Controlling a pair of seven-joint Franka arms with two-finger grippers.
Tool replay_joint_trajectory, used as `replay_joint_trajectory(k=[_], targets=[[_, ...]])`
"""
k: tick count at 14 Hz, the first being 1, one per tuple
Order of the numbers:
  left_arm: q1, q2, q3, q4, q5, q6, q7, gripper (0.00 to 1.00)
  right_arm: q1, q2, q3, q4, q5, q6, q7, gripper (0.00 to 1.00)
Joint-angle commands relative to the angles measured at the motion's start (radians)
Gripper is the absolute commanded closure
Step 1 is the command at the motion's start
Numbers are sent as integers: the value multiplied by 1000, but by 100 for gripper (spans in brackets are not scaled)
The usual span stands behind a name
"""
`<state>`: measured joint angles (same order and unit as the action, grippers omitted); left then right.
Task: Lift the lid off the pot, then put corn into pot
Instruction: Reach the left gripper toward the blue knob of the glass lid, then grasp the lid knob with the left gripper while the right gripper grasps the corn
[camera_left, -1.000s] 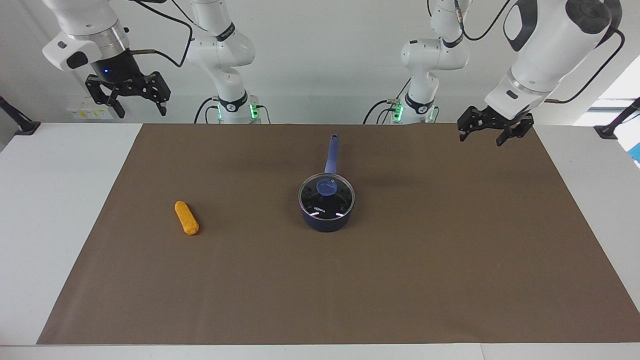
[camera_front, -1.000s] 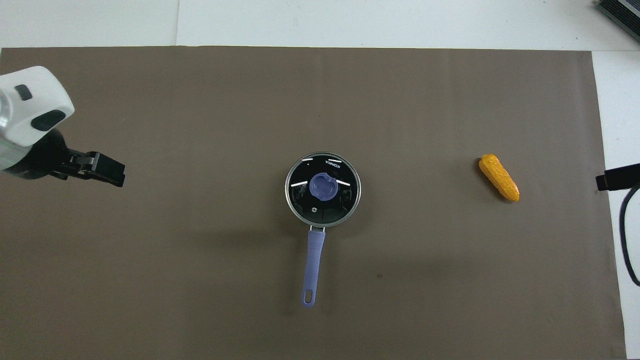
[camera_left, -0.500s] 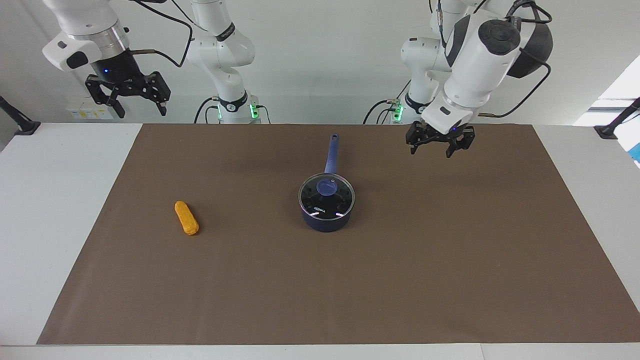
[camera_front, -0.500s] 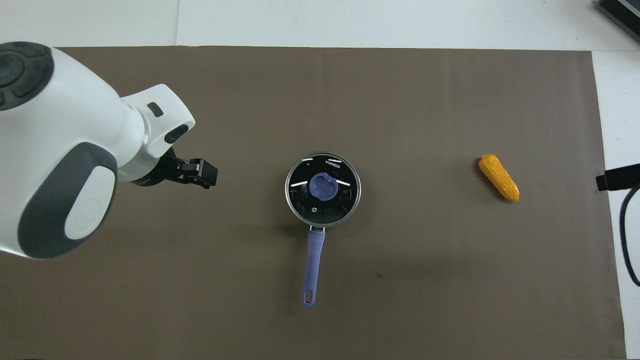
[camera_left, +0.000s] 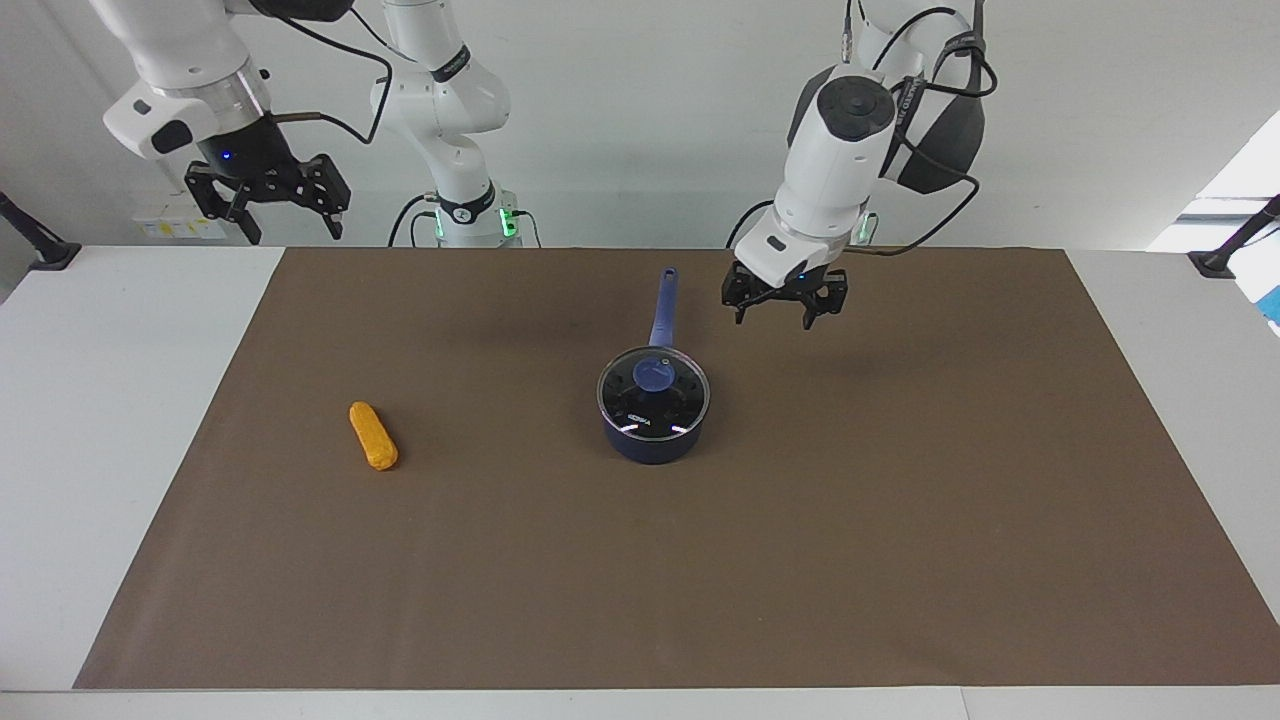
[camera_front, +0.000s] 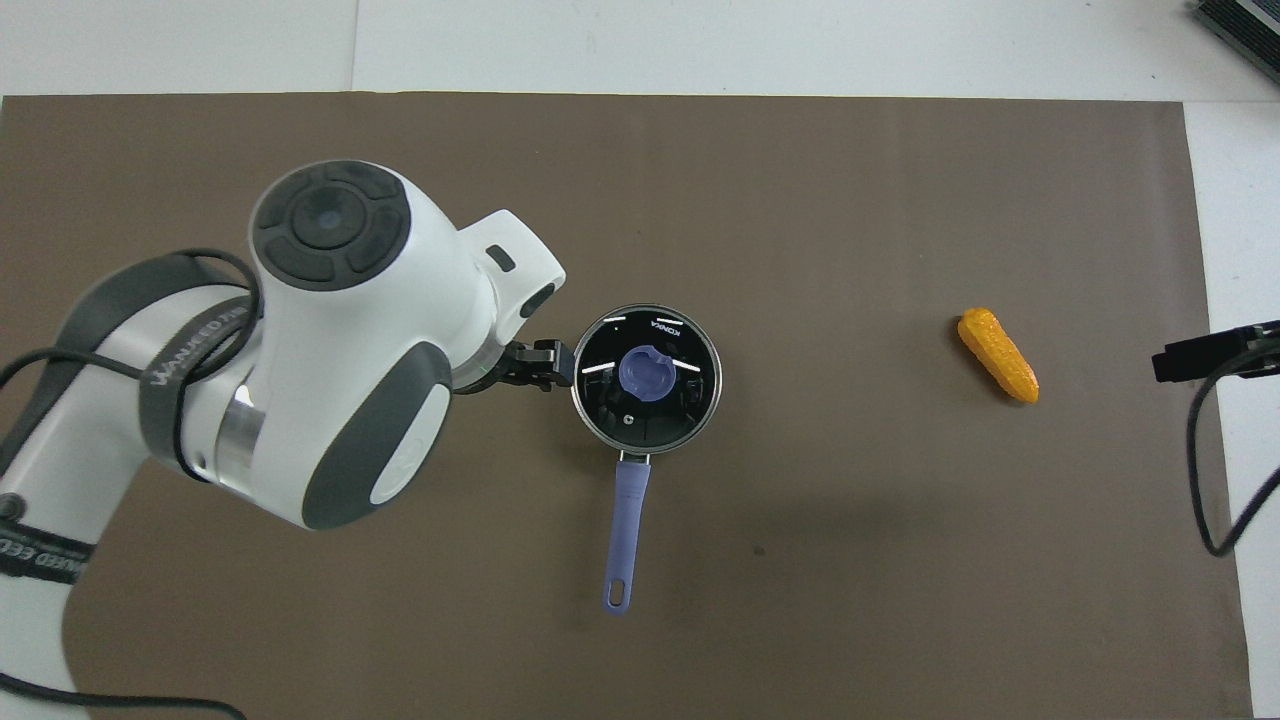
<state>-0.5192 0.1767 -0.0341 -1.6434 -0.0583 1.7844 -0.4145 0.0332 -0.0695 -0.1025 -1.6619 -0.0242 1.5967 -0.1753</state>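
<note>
The navy pot stands mid-table on the brown mat, its long blue handle pointing toward the robots. The glass lid with its blue knob sits on the pot. The orange-yellow corn lies on the mat toward the right arm's end. My left gripper is open, raised over the mat beside the pot, apart from the lid. My right gripper is open and waits high over the table's edge at its own end.
The brown mat covers most of the white table. The left arm's large white body covers the mat beside the pot in the overhead view.
My left arm has swung in from its end of the table toward the pot, and its gripper now hangs close beside the lid. The right gripper has shifted only slightly. Pot, lid and corn have not moved.
</note>
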Motion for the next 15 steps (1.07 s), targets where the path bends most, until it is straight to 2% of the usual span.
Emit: replay_joint_trajectory(k=[1,5,7,10,12,13,15], targets=[[-74,56,17,2,-6,87,-101,0,-13,16,1,-174,6,188,-91,0],[-136,141,17,39,-3,134,-199,0,-19,209,1,-190,12,440,-260,0],[-145,168,17,62,-8,151,-220,0,-30,284,1,-190,87,524,-399,0],[-170,230,17,134,-6,155,-269,0,-61,359,1,-214,116,603,-573,0],[-191,280,17,187,-2,155,-308,0,-68,378,1,-263,125,640,-650,0],[-200,314,19,221,1,152,-316,0,-59,381,1,-280,133,663,-668,0],[-188,325,17,231,3,153,-316,0,-49,393,1,-301,133,672,-671,0]])
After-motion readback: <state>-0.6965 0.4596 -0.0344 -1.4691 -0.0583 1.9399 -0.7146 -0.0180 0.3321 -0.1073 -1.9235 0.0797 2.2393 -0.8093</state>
